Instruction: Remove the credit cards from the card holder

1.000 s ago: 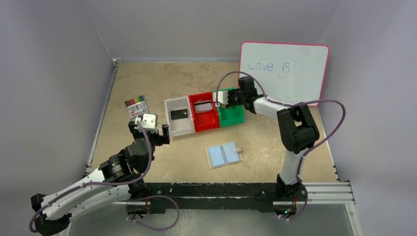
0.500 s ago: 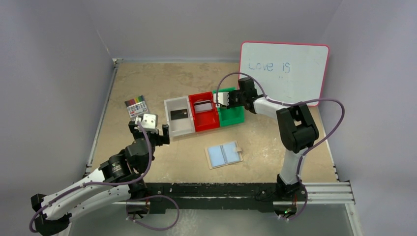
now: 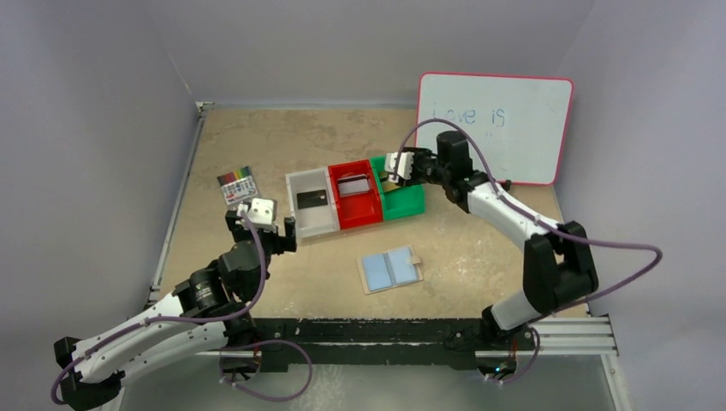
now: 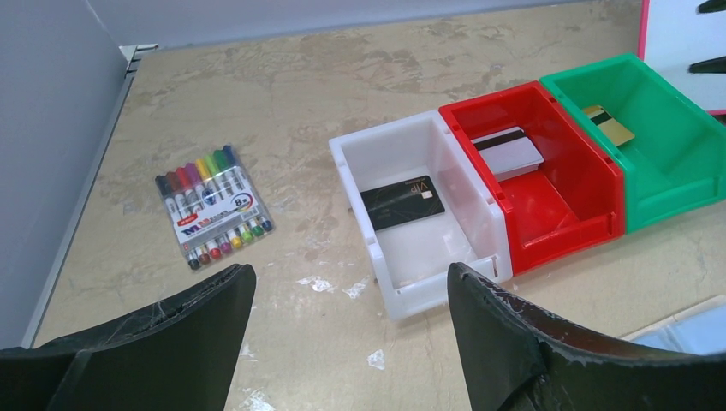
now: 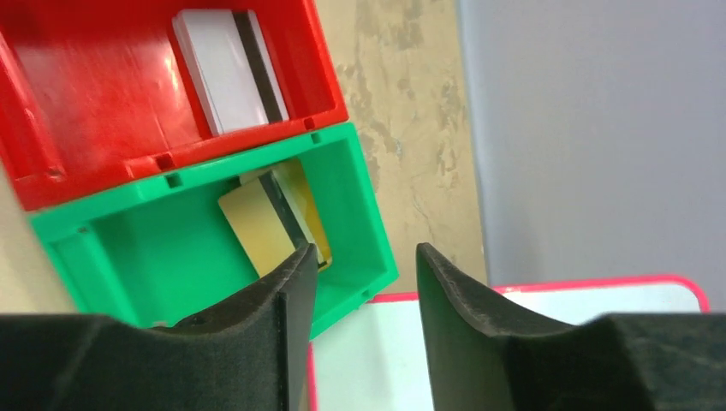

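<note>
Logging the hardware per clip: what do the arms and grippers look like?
Both the left arm and right arm have white links, black joints and looping purple cables. The left gripper and right gripper have matte black fingers, the left's scuffed white.

The right claw [image 5: 364, 257] is hanging over the green bin [image 5: 145, 257], one dark finger [image 5: 274, 325] covering a lower corner of the gold card [image 5: 252, 227]. The view's edge is cutting off the red bin [image 5: 94, 94] and the whiteboard [image 5: 514, 342]. At the left wrist, the card holder [image 4: 698, 327] is showing only as a pale blue sliver in the corner, a finger of the left claw [image 4: 349, 274] blocking the rest.
</note>
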You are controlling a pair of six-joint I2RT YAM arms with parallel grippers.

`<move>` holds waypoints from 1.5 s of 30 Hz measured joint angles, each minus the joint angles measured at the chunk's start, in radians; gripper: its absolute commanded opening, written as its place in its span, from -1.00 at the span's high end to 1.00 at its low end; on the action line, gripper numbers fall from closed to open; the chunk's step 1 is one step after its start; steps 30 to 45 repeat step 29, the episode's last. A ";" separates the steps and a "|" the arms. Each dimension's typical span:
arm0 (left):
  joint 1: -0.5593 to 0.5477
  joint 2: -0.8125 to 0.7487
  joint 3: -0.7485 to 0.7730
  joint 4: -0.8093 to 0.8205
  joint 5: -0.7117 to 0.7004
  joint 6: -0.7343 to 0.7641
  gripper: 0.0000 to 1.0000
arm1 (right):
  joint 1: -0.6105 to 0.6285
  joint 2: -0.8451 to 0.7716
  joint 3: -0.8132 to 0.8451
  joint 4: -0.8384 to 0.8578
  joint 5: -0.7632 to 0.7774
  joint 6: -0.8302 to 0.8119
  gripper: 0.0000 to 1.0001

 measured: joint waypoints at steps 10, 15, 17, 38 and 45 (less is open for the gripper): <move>0.000 0.027 0.000 -0.002 -0.005 -0.015 -0.72 | 0.000 -0.490 -0.377 0.386 0.141 0.797 -0.74; 0.000 0.101 0.042 -0.041 -0.052 -0.119 -0.73 | 0.000 -0.647 -0.392 0.293 0.322 1.258 -1.00; 0.000 0.171 0.105 -0.088 -0.099 -0.224 -0.74 | 0.000 -0.692 -0.379 0.177 0.392 1.390 -1.00; 0.003 0.481 0.528 -0.489 -0.330 -0.729 -0.67 | 0.000 -1.101 -0.394 -0.183 0.536 1.685 -1.00; 0.003 0.481 0.528 -0.489 -0.330 -0.729 -0.67 | 0.000 -1.101 -0.394 -0.183 0.536 1.685 -1.00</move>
